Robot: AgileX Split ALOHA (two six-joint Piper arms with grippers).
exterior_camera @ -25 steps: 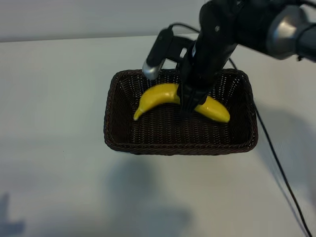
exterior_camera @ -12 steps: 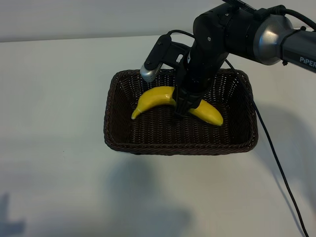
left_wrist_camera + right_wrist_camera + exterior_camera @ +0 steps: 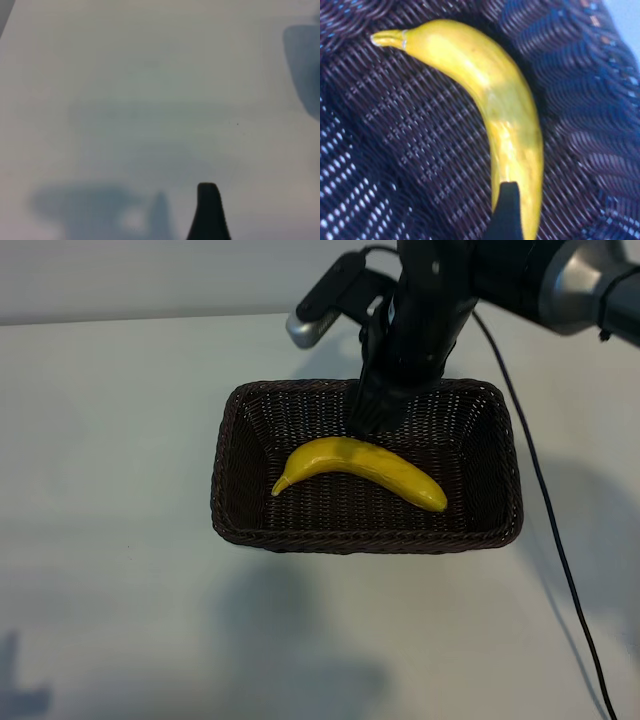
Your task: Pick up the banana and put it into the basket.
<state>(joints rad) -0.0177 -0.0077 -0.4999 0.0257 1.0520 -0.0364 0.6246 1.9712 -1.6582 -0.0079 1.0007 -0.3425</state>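
Note:
The yellow banana [image 3: 360,468] lies free on the floor of the dark brown wicker basket [image 3: 365,538], its stem tip toward the left. My right gripper [image 3: 377,418] hangs above the basket's far wall, just behind the banana, open and holding nothing. In the right wrist view the banana [image 3: 490,85] curves across the basket weave [image 3: 395,150], and one dark fingertip [image 3: 507,210] stands over its thick end. The left wrist view shows only one of the left gripper's fingertips [image 3: 208,210] over bare table; nothing is between its fingers.
The basket stands in the middle of a white table [image 3: 120,440]. A black cable [image 3: 560,570] runs from the right arm down the table's right side. The left arm is outside the exterior view.
My right gripper has opened, let go of the banana and risen toward the basket's far side. The banana has settled flat on the basket floor.

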